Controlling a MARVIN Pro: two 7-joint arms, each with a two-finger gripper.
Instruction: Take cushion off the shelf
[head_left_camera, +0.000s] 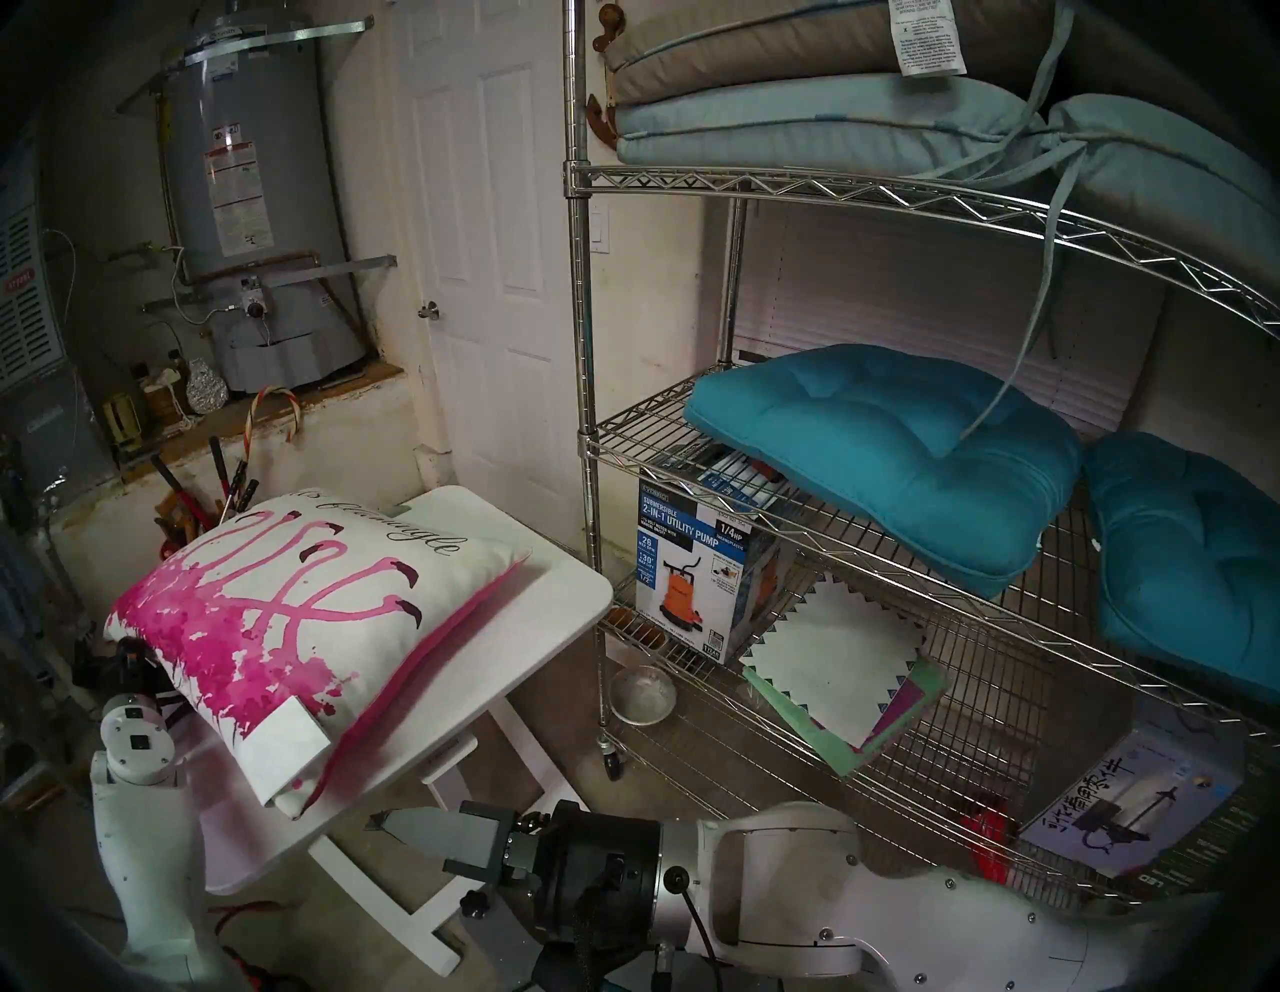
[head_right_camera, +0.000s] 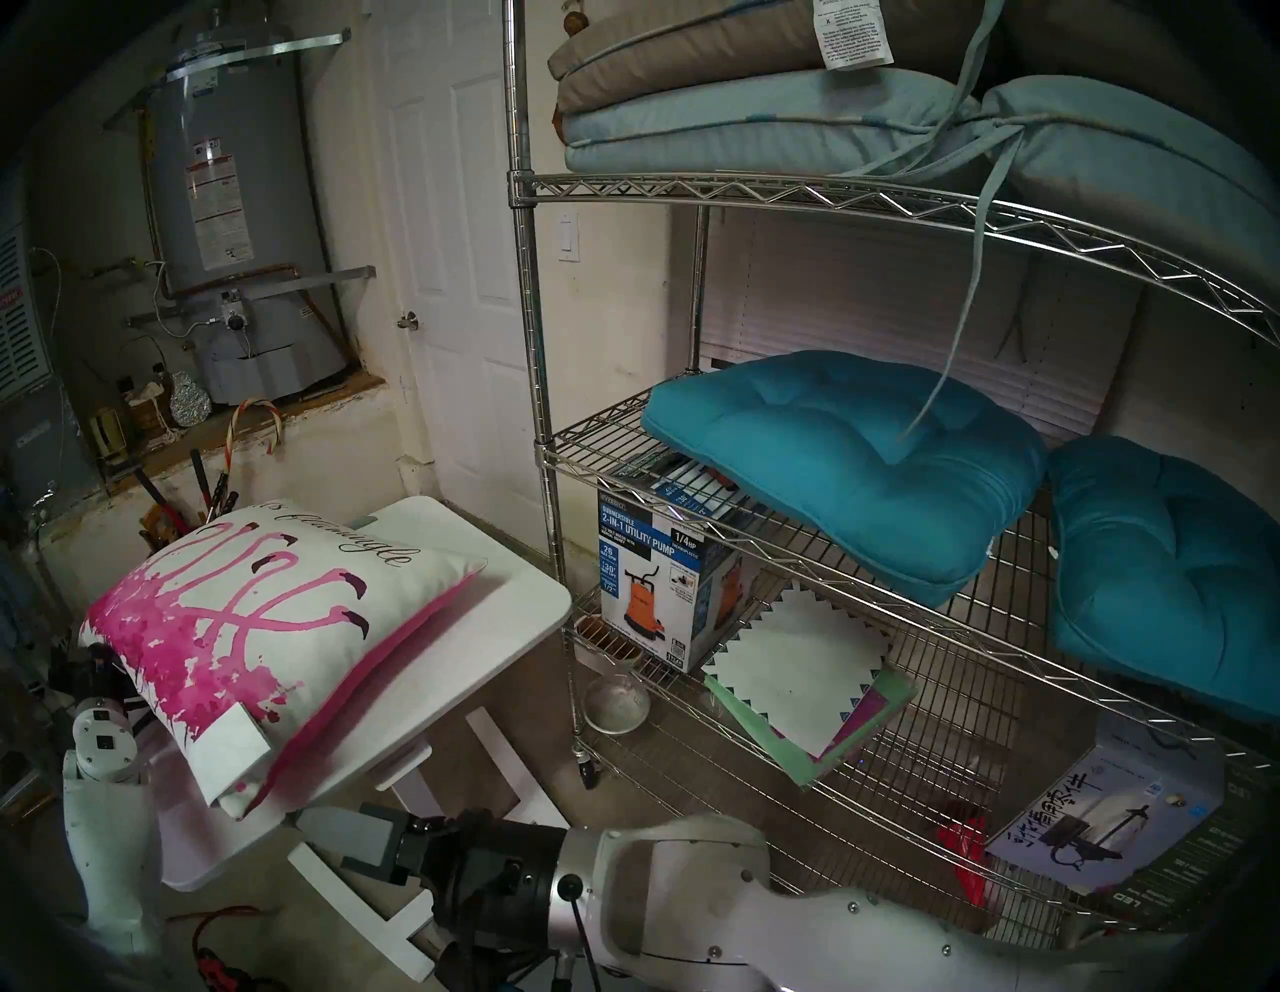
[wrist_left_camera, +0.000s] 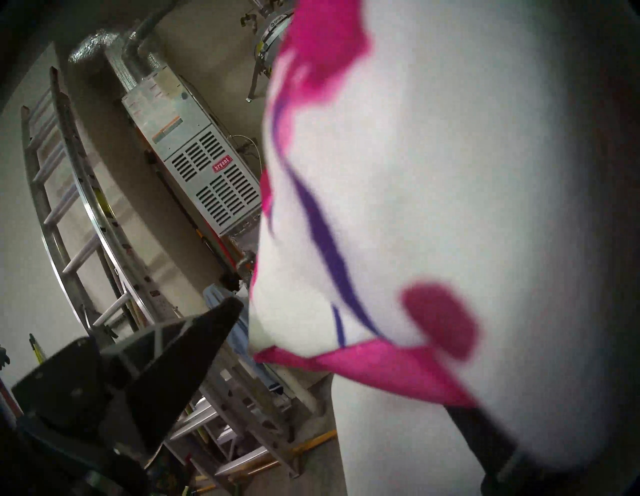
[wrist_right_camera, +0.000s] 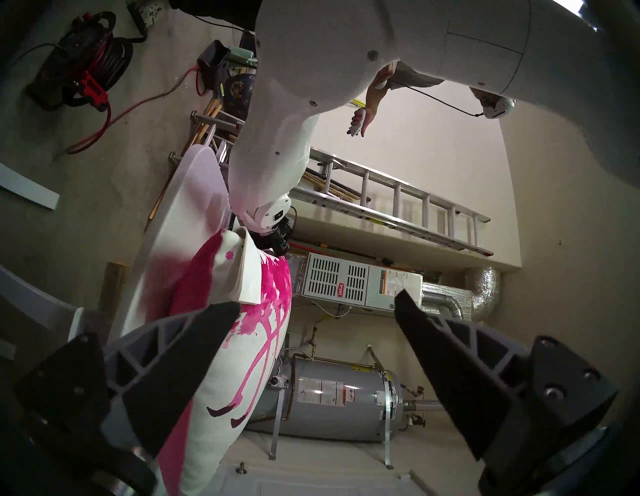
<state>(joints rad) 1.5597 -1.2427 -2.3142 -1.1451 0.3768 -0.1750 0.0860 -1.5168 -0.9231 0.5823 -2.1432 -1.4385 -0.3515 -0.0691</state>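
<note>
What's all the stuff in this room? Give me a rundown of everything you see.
cushion: one, white with magenta flamingos, on the white table
white table: one, left of the shelf
shelf: one, chrome wire, right side
teal seat cushions: two, middle tier
flat pads: pale blue and tan, stacked on the top tier
pump box: one, blue and white, lower tier
water heater: one, grey, back left
door: one, white, behind the shelf
furnace: one, grey, side wall
ladder: one, metal, near the furnace
left gripper: dark fingers, open, at the cushion's corner
right gripper: grey, open, empty, beside the table's edge
</note>
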